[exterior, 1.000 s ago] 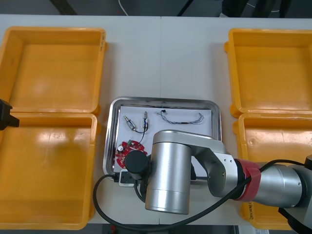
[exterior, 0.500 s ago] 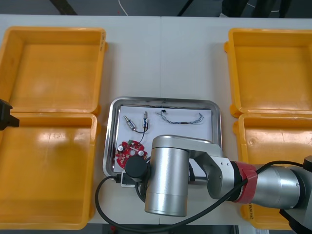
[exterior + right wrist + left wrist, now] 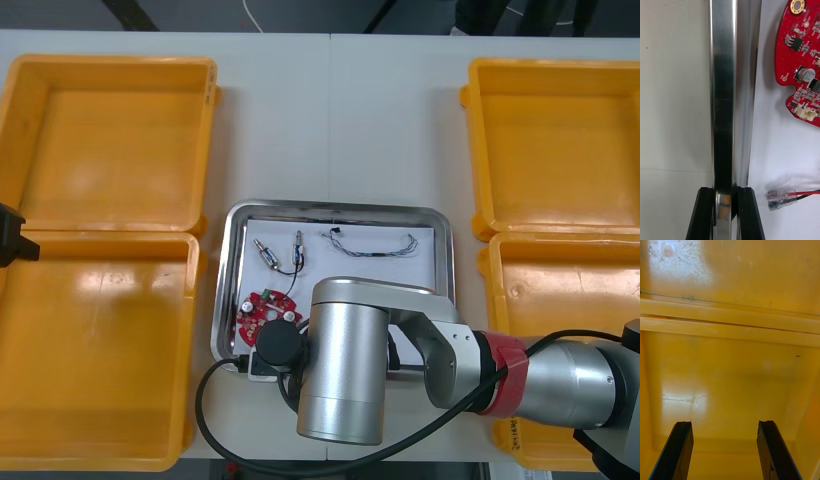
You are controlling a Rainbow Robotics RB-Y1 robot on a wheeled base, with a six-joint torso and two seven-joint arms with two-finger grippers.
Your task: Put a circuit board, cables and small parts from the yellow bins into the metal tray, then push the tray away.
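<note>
The metal tray (image 3: 335,206) lies at the table's middle with white lining. In it are a round red circuit board (image 3: 265,308), a twisted blue and white cable (image 3: 370,245), a black cable (image 3: 298,256) and small metal parts (image 3: 265,250). My right arm (image 3: 345,370) covers the tray's near edge. In the right wrist view my right gripper (image 3: 725,215) is shut on the tray's shiny rim (image 3: 723,112), one finger on each side. The circuit board (image 3: 799,56) and a cable end with clear connectors (image 3: 780,196) lie inside, beside the rim. My left gripper (image 3: 724,450) stands open above a yellow bin's floor (image 3: 730,378).
Two yellow bins stand at the left (image 3: 110,140) (image 3: 100,350) and two at the right (image 3: 555,145) (image 3: 560,285). Bare table (image 3: 335,110) stretches beyond the tray's far edge. The left arm's end (image 3: 10,245) shows at the left edge between the bins.
My right gripper has closed from open onto the tray's near rim, and the right wrist has sunk slightly toward the table's near edge. The tray and left arm have not moved.
</note>
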